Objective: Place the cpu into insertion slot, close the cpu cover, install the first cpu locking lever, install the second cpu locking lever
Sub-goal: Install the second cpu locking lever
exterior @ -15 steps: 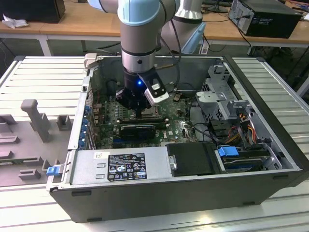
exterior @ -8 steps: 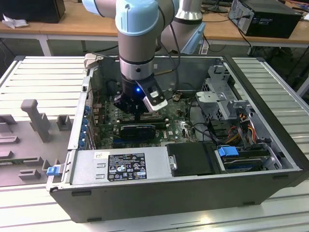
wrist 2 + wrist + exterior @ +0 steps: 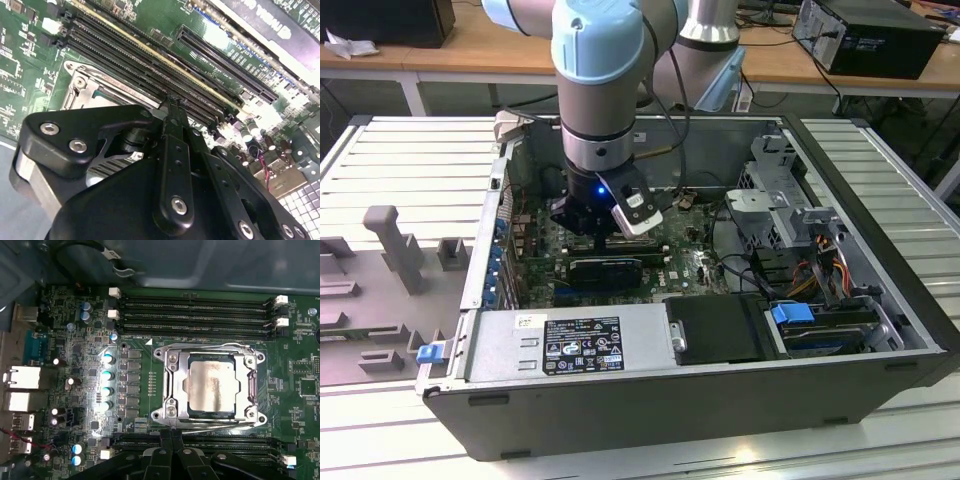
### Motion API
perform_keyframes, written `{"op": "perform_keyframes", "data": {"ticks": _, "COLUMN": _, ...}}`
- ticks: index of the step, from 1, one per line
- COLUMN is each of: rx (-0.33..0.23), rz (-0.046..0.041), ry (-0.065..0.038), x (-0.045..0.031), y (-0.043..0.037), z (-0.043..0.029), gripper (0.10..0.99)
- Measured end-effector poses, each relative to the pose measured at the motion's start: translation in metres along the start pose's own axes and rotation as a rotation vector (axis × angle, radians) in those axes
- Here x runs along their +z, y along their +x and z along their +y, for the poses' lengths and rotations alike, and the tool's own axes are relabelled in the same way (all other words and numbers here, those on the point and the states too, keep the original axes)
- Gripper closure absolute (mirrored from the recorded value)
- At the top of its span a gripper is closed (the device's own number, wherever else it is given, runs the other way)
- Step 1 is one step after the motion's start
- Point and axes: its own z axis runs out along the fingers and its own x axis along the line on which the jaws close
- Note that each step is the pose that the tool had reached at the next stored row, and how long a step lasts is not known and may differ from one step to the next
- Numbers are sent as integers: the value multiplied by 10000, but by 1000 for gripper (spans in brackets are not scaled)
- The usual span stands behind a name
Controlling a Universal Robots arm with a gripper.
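In the first wrist view the cpu (image 3: 211, 386) lies flat in the insertion slot (image 3: 159, 353), its pale metal top showing through the cut-out of the cpu cover (image 3: 172, 385), which is folded down over it. One thin wire lever (image 3: 210, 345) runs along the socket's side toward the long memory slots. A second lever (image 3: 215, 429) runs along the side nearest my fingers. My gripper (image 3: 171, 434) hovers just off that near edge, fingers pressed together with nothing between them. The second wrist view shows the gripper (image 3: 170, 102) over the board beside the socket's metal corner (image 3: 82, 87). In the exterior view the gripper (image 3: 603, 238) reaches down inside the open computer case.
Long black memory slots (image 3: 195, 315) flank the socket on two sides. A black card (image 3: 605, 268), the power supply (image 3: 570, 345), a drive cage (image 3: 770, 200) with cables (image 3: 820, 260) and the case walls (image 3: 485, 250) surround the board. Grey fixtures (image 3: 395, 250) stand at the exterior view's left.
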Motion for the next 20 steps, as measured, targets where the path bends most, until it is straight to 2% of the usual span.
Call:
{"op": "perform_keyframes", "data": {"ticks": 2, "rx": -260, "rz": 30, "ry": -19, "x": 1, "y": 4, "z": -2, "gripper": 980}}
{"op": "perform_keyframes", "data": {"ticks": 4, "rx": -304, "rz": 32, "ry": -120, "x": 2, "y": 19, "z": -4, "gripper": 980}}
{"op": "perform_keyframes", "data": {"ticks": 5, "rx": -304, "rz": 23, "ry": -267, "x": 15, "y": 22, "z": -6, "gripper": 980}}
{"op": "perform_keyframes", "data": {"ticks": 7, "rx": -305, "rz": 17, "ry": -370, "x": 57, "y": 31, "z": -20, "gripper": 980}}
{"op": "perform_keyframes", "data": {"ticks": 9, "rx": -311, "rz": 9, "ry": -526, "x": 68, "y": 52, "z": -32, "gripper": 980}}
{"op": "perform_keyframes", "data": {"ticks": 12, "rx": -319, "rz": 3, "ry": -708, "x": 83, "y": 70, "z": -49, "gripper": 980}}
{"op": "perform_keyframes", "data": {"ticks": 13, "rx": -321, "rz": -10, "ry": -868, "x": 96, "y": 72, "z": -52, "gripper": 980}}
{"op": "perform_keyframes", "data": {"ticks": 15, "rx": -322, "rz": -22, "ry": -1001, "x": 109, "y": 72, "z": -56, "gripper": 980}}
{"op": "perform_keyframes", "data": {"ticks": 17, "rx": -324, "rz": -23, "ry": -1070, "x": 125, "y": 73, "z": -59, "gripper": 980}}
{"op": "perform_keyframes", "data": {"ticks": 20, "rx": -328, "rz": -20, "ry": -1095, "x": 137, "y": 75, "z": -62, "gripper": 980}}
